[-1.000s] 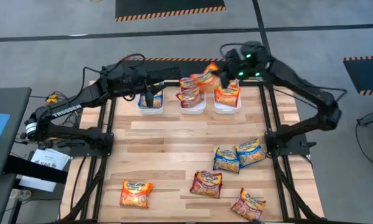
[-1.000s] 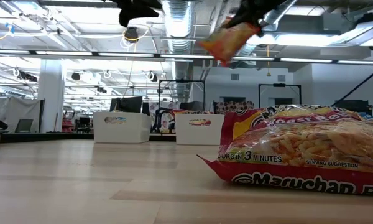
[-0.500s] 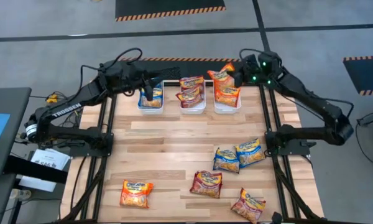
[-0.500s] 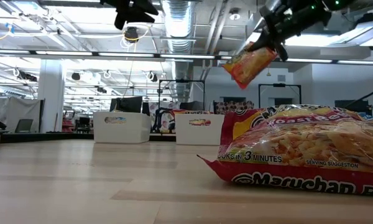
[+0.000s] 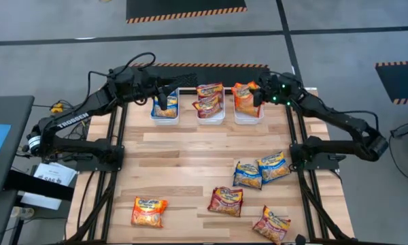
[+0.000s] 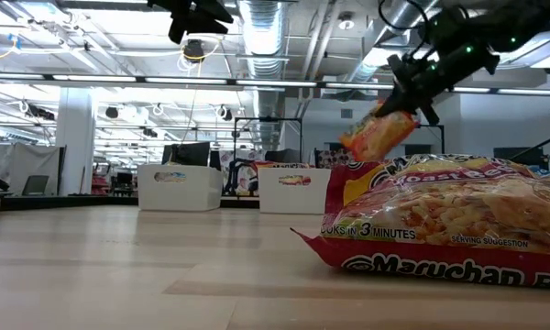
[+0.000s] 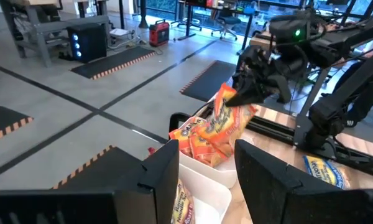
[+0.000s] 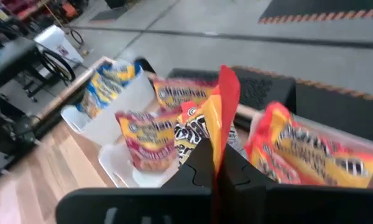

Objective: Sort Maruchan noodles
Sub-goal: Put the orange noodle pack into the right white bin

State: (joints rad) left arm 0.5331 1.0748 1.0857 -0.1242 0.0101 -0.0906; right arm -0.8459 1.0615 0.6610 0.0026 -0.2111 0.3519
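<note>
i count three white bins in a row at the table's far edge. five noodle packets lie loose on the wood: two blue, two maroon and one orange. one more orange packet hangs pinched in my right gripper. the packets inside the bins overlap too much to count.

- Bright, even light falls from ceiling strip lamps, which show toward twelve o'clock in the low view.
- Shadows on the wooden table are soft and faint.
- The near packet carries glossy glare.
- Right wrist foreground is blurred.
</note>
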